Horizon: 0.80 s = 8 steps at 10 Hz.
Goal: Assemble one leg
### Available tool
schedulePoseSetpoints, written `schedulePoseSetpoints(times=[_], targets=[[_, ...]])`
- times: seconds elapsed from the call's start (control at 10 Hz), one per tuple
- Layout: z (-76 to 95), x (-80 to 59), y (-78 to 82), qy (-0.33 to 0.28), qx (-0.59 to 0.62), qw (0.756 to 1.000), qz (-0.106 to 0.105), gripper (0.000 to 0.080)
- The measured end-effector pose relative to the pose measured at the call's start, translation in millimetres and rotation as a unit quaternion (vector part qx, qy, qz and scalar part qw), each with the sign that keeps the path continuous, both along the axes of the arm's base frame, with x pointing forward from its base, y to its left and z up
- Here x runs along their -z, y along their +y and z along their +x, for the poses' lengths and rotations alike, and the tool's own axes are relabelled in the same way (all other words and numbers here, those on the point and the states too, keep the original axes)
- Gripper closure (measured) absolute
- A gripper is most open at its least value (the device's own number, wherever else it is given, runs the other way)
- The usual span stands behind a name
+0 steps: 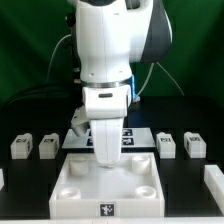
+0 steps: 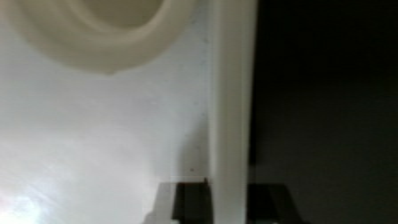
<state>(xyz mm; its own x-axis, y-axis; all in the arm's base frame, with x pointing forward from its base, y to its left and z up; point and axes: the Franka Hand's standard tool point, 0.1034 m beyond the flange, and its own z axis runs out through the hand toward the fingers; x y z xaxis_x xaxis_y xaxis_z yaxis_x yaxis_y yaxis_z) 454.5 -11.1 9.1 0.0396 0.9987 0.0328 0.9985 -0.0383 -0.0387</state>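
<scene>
Near the left edge of the tabletop (image 1: 30,200), as the exterior view has it, two legs (image 1: 20,147) are lying side by side, clear of the arm. In the middle the arm (image 1: 105,90) is standing almost vertical, its wrist reaching down into the big white tray piece (image 1: 70,180) by the front edge. The jaws are nearly closed, most likely on something held. Two more legs (image 1: 166,143) are resting towards the right edge.
</scene>
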Motion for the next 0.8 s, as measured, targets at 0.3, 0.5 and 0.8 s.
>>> schedulePoseSetpoints(times=[0.3,0.5,0.8], targets=[[19.9,-0.4,27.6,-0.012,0.0,1.0,0.01,0.0742],[36.4,1.1,48.0,-0.019,0.017,1.0,0.018,0.0742],[39.4,1.4,70.8,-0.017,0.008,1.0,0.021,0.0741]])
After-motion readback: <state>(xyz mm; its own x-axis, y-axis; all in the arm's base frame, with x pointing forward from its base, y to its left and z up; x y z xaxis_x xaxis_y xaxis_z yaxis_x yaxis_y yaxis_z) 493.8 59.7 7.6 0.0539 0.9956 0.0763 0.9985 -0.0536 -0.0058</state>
